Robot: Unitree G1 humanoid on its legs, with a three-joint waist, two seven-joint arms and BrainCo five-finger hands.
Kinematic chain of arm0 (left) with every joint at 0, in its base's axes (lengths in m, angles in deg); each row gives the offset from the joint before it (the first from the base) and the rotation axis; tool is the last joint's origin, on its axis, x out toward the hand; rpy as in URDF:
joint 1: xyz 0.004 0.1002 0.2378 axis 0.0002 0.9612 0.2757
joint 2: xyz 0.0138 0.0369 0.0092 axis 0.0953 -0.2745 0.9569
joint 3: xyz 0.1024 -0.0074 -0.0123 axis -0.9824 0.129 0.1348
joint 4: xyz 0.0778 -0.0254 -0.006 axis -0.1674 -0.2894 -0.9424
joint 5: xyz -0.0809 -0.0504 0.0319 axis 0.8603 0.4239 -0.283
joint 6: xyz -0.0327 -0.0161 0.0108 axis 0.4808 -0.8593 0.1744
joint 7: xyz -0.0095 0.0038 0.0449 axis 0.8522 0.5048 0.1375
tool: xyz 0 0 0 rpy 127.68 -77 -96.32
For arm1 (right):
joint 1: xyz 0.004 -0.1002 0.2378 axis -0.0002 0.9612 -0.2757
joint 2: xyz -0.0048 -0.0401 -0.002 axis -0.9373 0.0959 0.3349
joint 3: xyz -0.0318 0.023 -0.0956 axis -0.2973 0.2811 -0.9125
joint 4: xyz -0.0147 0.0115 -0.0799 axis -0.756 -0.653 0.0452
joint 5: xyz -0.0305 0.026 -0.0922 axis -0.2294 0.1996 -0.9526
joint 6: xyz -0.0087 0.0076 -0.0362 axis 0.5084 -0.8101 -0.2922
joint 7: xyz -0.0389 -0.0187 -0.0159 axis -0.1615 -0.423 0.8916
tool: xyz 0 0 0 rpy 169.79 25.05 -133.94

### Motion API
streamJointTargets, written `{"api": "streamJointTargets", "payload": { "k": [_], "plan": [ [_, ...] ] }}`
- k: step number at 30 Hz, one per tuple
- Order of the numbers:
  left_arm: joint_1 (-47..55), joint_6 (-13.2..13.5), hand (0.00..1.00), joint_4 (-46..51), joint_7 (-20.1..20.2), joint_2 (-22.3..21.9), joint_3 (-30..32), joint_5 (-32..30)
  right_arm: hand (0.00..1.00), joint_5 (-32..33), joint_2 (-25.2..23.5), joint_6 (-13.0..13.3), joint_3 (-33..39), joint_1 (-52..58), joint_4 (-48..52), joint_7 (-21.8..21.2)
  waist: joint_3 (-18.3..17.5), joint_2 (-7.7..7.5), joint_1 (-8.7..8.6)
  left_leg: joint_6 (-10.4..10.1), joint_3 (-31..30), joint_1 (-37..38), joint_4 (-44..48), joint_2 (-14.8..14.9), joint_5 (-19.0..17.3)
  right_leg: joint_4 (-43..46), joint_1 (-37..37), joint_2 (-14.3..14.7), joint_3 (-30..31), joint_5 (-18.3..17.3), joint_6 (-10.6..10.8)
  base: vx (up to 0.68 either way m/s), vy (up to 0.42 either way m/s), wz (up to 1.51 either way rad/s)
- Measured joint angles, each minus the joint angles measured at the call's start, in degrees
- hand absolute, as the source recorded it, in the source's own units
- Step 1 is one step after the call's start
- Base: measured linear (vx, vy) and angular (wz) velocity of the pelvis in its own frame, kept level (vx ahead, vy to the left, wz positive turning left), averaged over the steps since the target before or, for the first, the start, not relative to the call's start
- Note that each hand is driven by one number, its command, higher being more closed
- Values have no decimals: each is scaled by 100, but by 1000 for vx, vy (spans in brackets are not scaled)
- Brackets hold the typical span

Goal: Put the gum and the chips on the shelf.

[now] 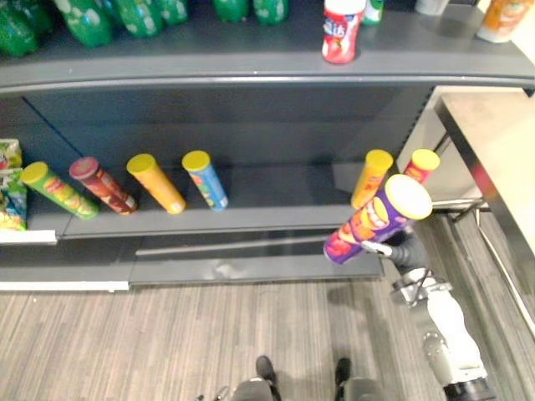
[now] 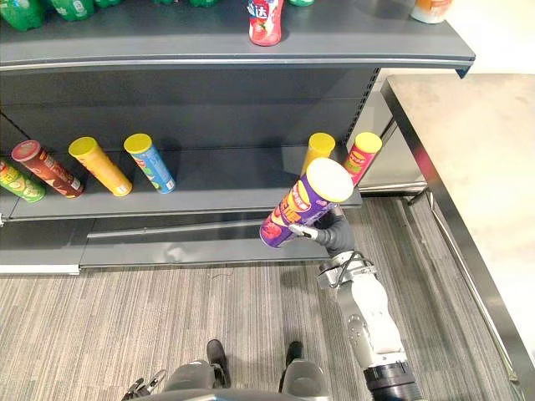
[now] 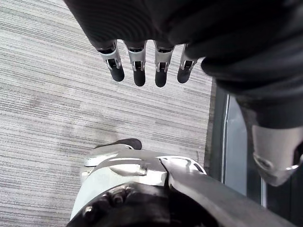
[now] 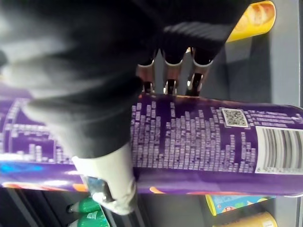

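Right robot hand (image 1: 407, 251) is clamped round the middle of a tall purple cardboard chips tube (image 1: 376, 219) with a pale lid. Its fingers (image 4: 170, 87) curl over one side and the thumb lies against the other, holding the tube tilted, lid uppermost, in the air just in front of the right end of the lower shelf (image 1: 276, 196). The left robot hand (image 3: 138, 71) hangs over the grey striped floor (image 1: 167, 342) with its fingers straight and holds nothing. On the dark grey metal shelving, the upper shelf (image 1: 251, 46) carries green bottles (image 1: 84, 21) and a red-and-white bottle (image 1: 341, 33). The lower shelf holds tubes standing upright: green (image 1: 57, 190), dark red (image 1: 102, 185), orange (image 1: 155, 184) and blue (image 1: 205, 180) in a row to the left, then a yellow tube (image 1: 369, 180) and a red tube (image 1: 420, 165) just behind the held one. A bare stretch lies between the blue and yellow tubes. The purple tube is probably light and stiff, though its thin wall could dent under a hard squeeze. Its glossy skin may slip, and once laid down it will likely roll. A grip on the mid-body, clear of the lid, looks the safest hold.
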Motion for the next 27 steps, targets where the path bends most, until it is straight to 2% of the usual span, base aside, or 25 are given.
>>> {"api": "streamJointTargets", "payload": {
  "k": [3,5,7,9,10,12,16,19,20,21,22,24,26,27],
  "plan": [
    [-6,-94,0,-6,51,36,-76,10,100,0,-1,3,12,153,-51,23,2,-10,-38,-18,-109,-39,476,33,-258,643,-81,-105,-62,-426,-27,-27,-47,18],
    [-13,-153,0,-16,203,39,-103,18,100,1,4,15,58,237,-46,13,-18,36,-73,-6,-106,-298,1206,202,-678,1296,-311,-127,-7,-836,-82,-68,-89,-8],
    [-17,-161,0,-14,390,31,-109,182,100,-5,10,15,115,414,-38,13,-22,125,-70,39,-108,-435,1667,418,-896,1537,-390,-29,70,-1034,-193,-45,-73,-19],
    [-8,-202,0,-6,575,15,-102,584,100,-36,15,11,122,535,-35,4,15,181,-66,91,-189,-540,2118,522,-895,1630,-394,71,162,-1110,-260,-28,-58,-23],
    [-18,-269,0,2,637,-1,-75,773,100,-59,15,9,162,565,-35,-3,45,170,-86,217,-468,-727,2553,533,-746,1734,-398,65,215,-1154,-304,-32,-71,-30],
    [48,-292,0,48,670,-20,-47,914,100,-153,7,16,261,552,15,-13,114,57,-56,197,-893,-940,3034,468,-348,1812,-375,44,509,-1175,-342,-13,-61,-51],
    [87,-283,0,61,674,-37,-52,828,100,-157,-14,54,295,515,132,7,122,76,-75,86,-1360,-911,2585,395,-498,1963,-532,49,860,-1205,-394,19,19,-45],
    [135,-276,0,68,665,-46,-64,768,100,-157,23,72,291,498,132,-3,107,113,-73,-28,-1553,-792,1796,440,-478,2126,-686,45,1144,-1289,-249,57,160,-47],
    [147,-276,0,69,656,-70,-68,662,100,-157,44,75,297,500,132,-8,94,179,-92,-167,-1489,-694,1572,467,-515,2163,-693,54,1198,-1328,-180,84,225,-33],
    [150,-277,0,68,651,-73,-78,624,100,-158,73,78,310,500,123,-7,94,196,-94,-436,-1472,-636,1489,465,-541,2202,-694,37,1258,-1363,-118,115,299,-33],
    [124,-265,0,42,640,13,-111,565,100,-161,-4,78,312,542,99,-1,59,90,-94,-514,-1299,-577,1578,269,-682,2190,-678,-186,1394,-1408,15,130,298,-22],
    [84,-264,0,24,638,89,-198,562,100,-160,-4,79,333,578,149,0,35,18,-125,-430,-1224,-627,1737,99,-811,1998,-602,-355,1418,-1328,173,137,282,-8],
    [84,-224,0,-10,651,140,-297,562,100,-160,-61,80,367,631,198,43,21,-32,-185,-220,-1137,-651,1912,-121,-998,1591,-362,-598,1442,-1105,442,165,325,3],
    [84,-221,0,-19,662,149,-323,562,100,-160,-91,80,367,636,199,54,13,-39,-200,-172,-1105,-650,1933,-167,-1046,1500,-313,-648,1442,-1052,448,157,288,-4]
  ]
}}
